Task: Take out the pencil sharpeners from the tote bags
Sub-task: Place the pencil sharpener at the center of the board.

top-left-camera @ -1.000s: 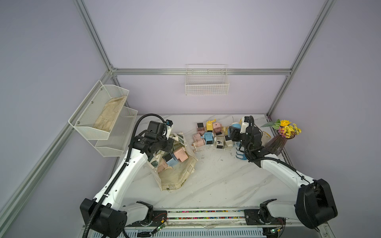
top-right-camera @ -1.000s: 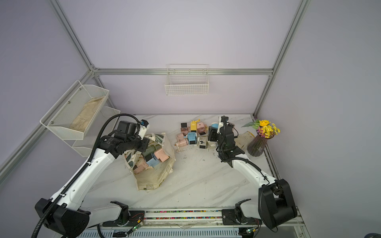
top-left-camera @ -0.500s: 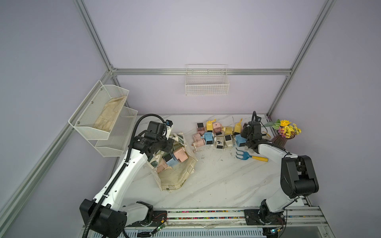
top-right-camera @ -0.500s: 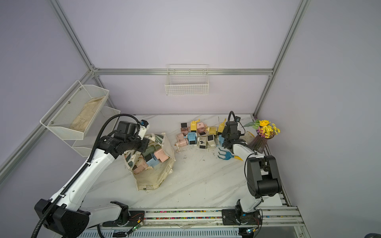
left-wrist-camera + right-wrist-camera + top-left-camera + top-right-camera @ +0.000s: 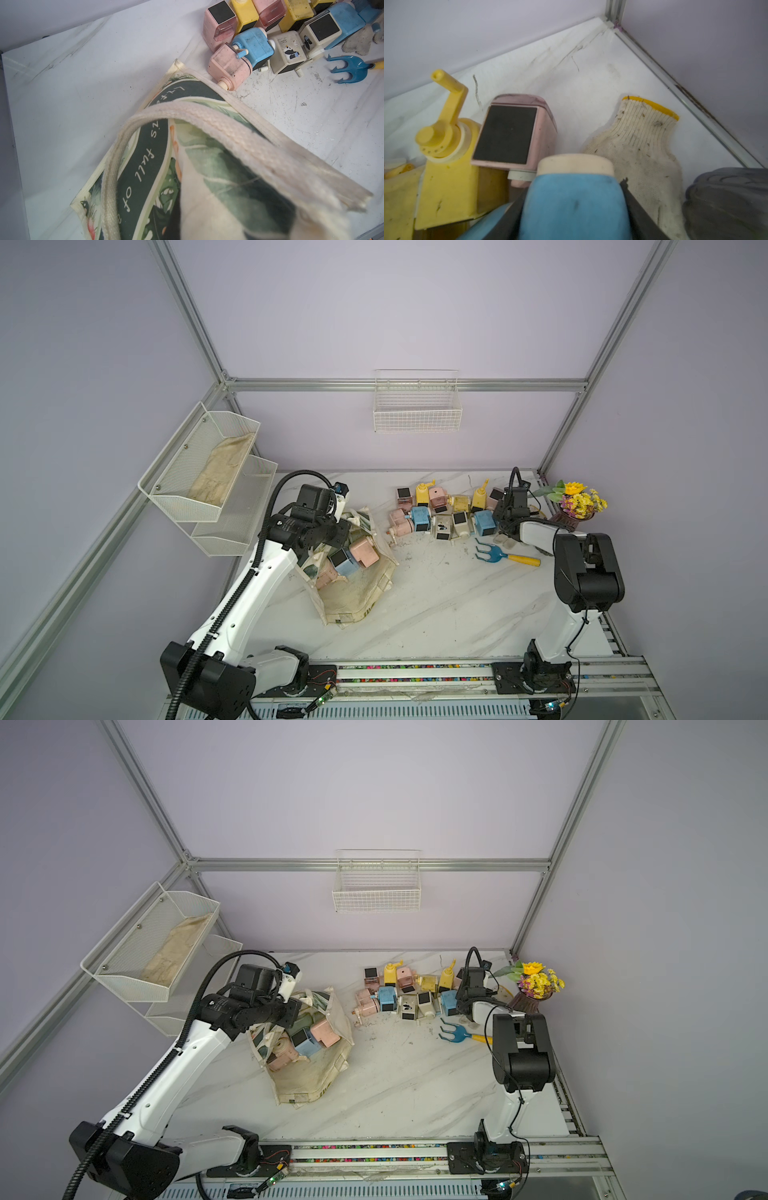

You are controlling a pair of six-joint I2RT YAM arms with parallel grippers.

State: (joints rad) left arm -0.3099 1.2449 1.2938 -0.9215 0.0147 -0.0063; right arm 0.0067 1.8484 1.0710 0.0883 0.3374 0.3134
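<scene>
1. My left gripper (image 5: 338, 526) sits at the mouth of the tote bag (image 5: 357, 593), its jaws pressed together on the bag's cream handle strap (image 5: 239, 135); the wrist view shows the strap and leafy print bunched right under the camera.
2. The tote bag lies slumped on the marble table (image 5: 436, 614), mouth held up, with a pink sharpener (image 5: 365, 552) and a blue sharpener in the bag (image 5: 345, 562) showing inside, plus one or two more below them (I think another pink one, but the folds hide most of it).
3. Away from the bag, toward the table's far edge, the pile of pencil sharpeners (image 5: 440, 510) stands packed together: yellow, pink, blue and beige.
4. My right gripper (image 5: 500, 517) is at the end of that pile farthest from the bag, jaws partly apart and clamped around a blue sharpener (image 5: 575, 203).
5. Just beside that blue sharpener lie a dirty white glove (image 5: 645, 145) and, nearer the table's front, a blue hand rake (image 5: 496, 552).
6. A flower vase (image 5: 569, 510) stands beyond the glove.
</scene>
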